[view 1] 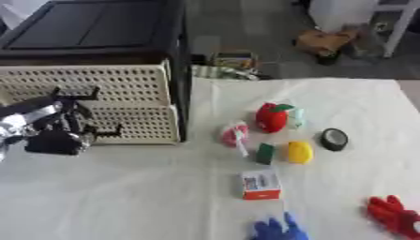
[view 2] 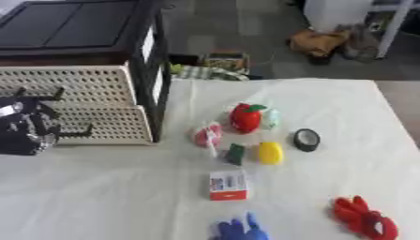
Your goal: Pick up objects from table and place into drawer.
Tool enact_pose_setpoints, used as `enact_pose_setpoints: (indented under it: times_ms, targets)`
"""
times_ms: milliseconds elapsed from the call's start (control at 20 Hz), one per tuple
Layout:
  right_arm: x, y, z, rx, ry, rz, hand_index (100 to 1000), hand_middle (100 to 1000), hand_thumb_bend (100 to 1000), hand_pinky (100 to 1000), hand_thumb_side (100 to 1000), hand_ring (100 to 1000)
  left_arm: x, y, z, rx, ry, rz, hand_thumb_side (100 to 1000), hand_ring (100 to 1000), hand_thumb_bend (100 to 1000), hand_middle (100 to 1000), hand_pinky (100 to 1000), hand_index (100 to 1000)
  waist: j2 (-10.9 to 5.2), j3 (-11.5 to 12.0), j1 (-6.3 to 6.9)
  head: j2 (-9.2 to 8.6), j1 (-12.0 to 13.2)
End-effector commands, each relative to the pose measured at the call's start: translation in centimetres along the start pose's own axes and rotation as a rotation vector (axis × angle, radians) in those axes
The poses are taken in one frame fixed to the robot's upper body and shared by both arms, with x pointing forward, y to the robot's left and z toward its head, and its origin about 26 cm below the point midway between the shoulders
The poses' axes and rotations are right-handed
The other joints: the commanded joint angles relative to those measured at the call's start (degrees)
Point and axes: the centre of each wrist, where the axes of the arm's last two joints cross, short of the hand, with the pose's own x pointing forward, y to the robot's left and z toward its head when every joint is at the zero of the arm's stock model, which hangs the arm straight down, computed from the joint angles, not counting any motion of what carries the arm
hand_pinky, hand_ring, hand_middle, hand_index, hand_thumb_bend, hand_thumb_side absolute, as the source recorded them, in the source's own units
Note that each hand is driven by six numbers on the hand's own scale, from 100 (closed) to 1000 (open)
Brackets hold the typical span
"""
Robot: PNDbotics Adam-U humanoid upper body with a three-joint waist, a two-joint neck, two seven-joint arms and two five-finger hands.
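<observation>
My left hand [view 1: 56,138], black with silver joints, hovers at the far left in front of the cream perforated drawer fronts [view 1: 131,93] of a black cabinet [view 1: 90,28]. Its fingers are spread and hold nothing. On the white cloth lie a red apple-shaped toy [view 1: 272,116], a pink thing [view 1: 234,134], a green block [view 1: 265,153], a yellow thing [view 1: 300,152], a black tape roll [view 1: 333,139] and a white and red box [view 1: 261,184]. I cannot tell whether a drawer is pulled out. My right hand is not seen.
A blue glove-shaped thing [view 1: 279,229] lies at the front edge, and a red one [view 1: 393,215] at the front right corner. Beyond the table's far edge are the floor, a brown bundle [view 1: 324,42] and a white frame [view 1: 402,23].
</observation>
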Motion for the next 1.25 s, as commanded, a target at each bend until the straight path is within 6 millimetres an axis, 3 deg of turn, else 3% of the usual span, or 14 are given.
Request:
enact_pose_setpoints:
  times_ms: [50,300,550,900,1050,1150,1250]
  targets:
    - [0.6,-0.8,-0.4,-0.014,-0.027,0.006,807,685,100,716,793,608,-0.2,1.0,-0.2,0.046,0.017,-0.006,408,465,105,539,417,890,-1.13,-0.1,0.08,-0.88,-0.12]
    - [0.5,-0.8,-0.3,-0.014,-0.021,0.004,805,685,100,717,789,607,-0.5,0.7,-0.2,0.049,0.017,0.004,408,441,105,522,410,883,-1.19,0.0,0.15,-0.85,-0.24]
    - [0.7,-0.7,-0.5,-0.009,-0.018,0.0,797,686,100,716,786,608,-0.2,0.1,1.0,-0.039,-0.035,0.009,408,356,105,445,344,797,-1.38,0.07,0.04,-0.82,-0.61]
    - [0.6,-0.7,-0.4,-0.019,-0.006,0.008,801,681,100,714,785,606,2.4,1.0,6.2,-0.09,-0.261,0.0,408,257,105,410,311,775,-1.84,0.54,-0.11,-0.16,-1.82]
    - [0.3,-0.7,-0.1,-0.028,0.01,0.017,815,678,100,713,797,607,2.6,2.4,7.3,0.001,-0.396,0.089,408,211,105,416,322,772,-2.23,0.9,-0.17,0.21,-2.23]
    - [0.0,-0.7,0.2,-0.032,0.019,0.025,821,679,100,715,806,608,2.2,3.4,7.8,0.151,-0.504,0.178,291,212,100,436,345,783,-2.5,1.09,-0.17,0.34,-2.48]
    - [-0.3,-0.6,0.5,-0.037,0.028,0.034,825,678,100,717,810,609,1.8,3.8,8.0,0.348,-0.62,0.286,245,234,100,457,366,796,-2.73,1.23,-0.13,0.46,-2.65]
